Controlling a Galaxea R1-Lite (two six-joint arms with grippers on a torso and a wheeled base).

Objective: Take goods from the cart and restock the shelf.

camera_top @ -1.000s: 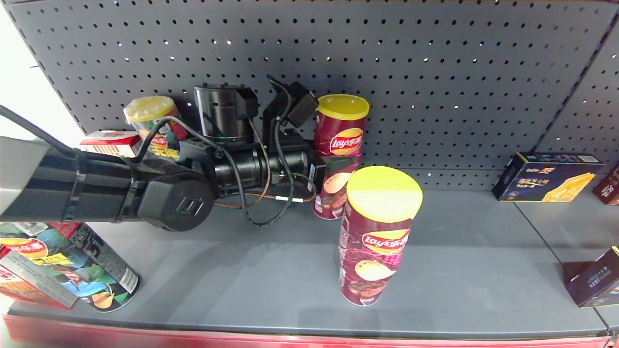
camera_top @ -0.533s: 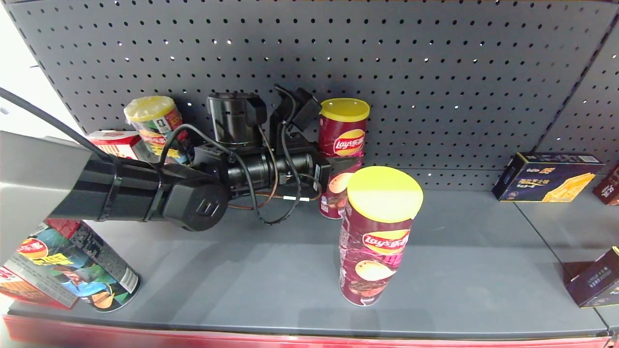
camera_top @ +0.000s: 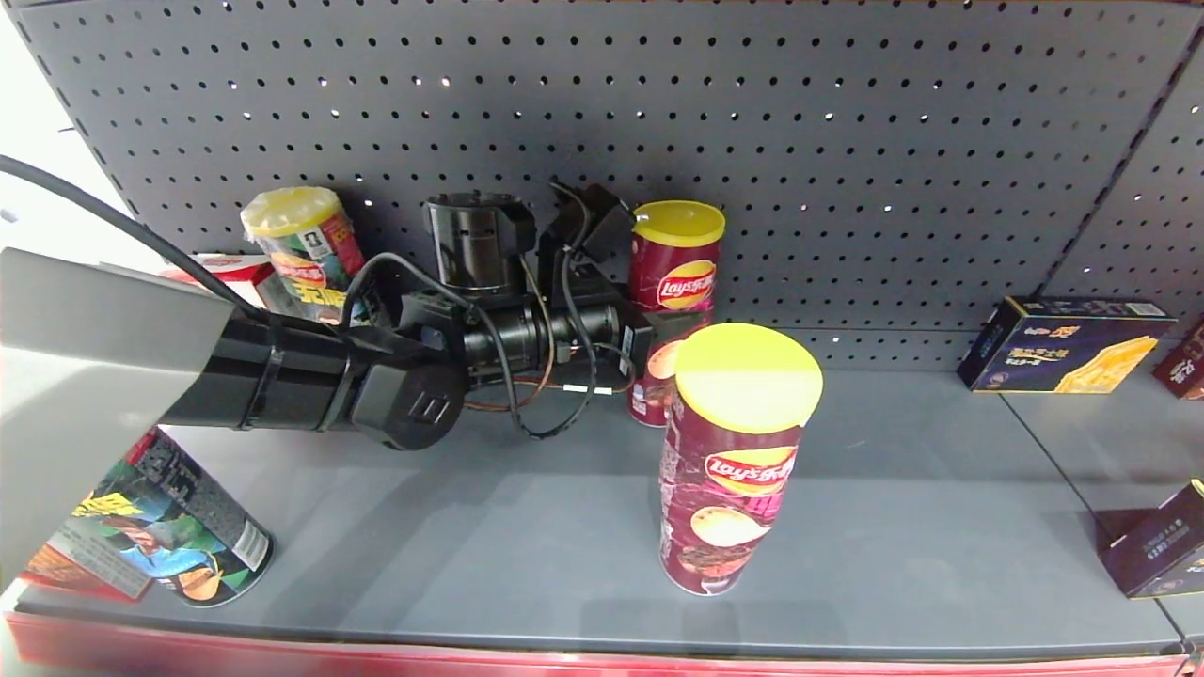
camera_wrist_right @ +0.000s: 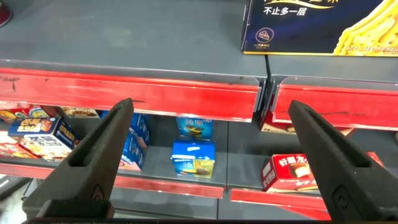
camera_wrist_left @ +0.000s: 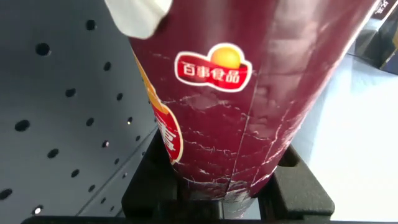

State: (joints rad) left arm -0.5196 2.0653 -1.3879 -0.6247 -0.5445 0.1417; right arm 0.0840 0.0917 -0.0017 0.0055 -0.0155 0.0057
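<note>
Left gripper is clamped on the back can around its lower half; can upright between the fingers, close to the pegboard, likely to seat it behind 1 front can. Right gripper fingers wide, empty.

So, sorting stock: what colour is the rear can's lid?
Yellow lid on the chip can, best in head view.

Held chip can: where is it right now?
Head view: the held chip can is mid-shelf against the pegboard, in the left gripper, just behind the front chip can.
</note>
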